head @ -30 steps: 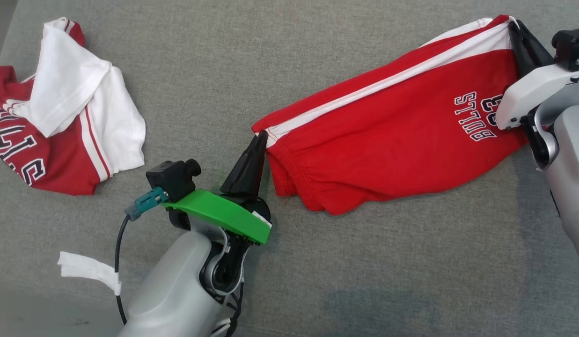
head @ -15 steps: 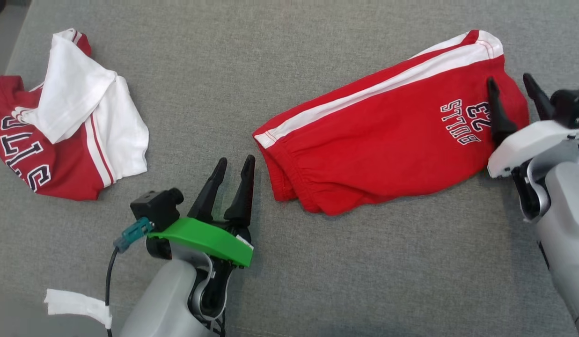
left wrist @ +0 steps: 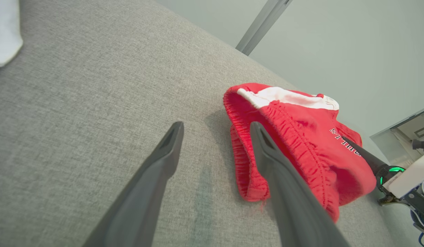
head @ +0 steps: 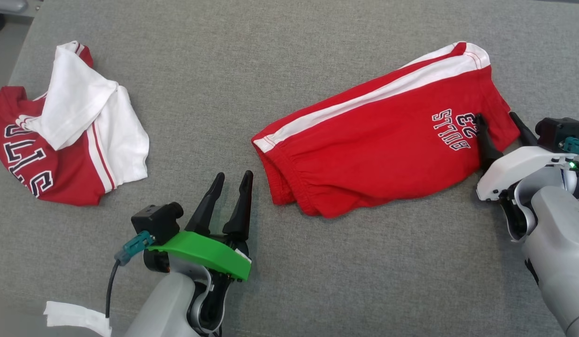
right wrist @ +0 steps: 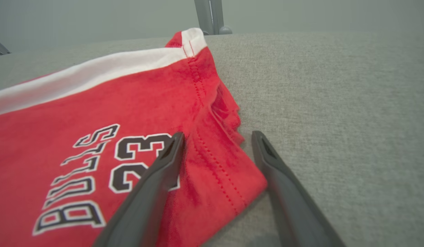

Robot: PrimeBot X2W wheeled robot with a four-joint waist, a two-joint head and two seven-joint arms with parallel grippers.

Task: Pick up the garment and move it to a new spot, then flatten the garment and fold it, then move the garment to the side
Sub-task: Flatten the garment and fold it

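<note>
Gaping wide beside red shorts (head: 378,150): left gripper (head: 233,174), right gripper (head: 496,115); perhaps a jersey (head: 60,140) apart

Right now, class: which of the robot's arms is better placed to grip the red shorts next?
Probably right: the open right gripper straddles a corner of the red shorts; the open left gripper sits beside them, apart.

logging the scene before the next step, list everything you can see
shorts: one, red with white side stripe and black lettering, lying right of centre
top: one, red and white, crumpled at far left
strip: one, white, lower left by the left arm's cable
surface: one, grey fabric, under everything
left gripper: one, dark fingers, open, just off the shorts' waistband end
right gripper: one, dark fingers, open, astride the shorts' hem corner
</note>
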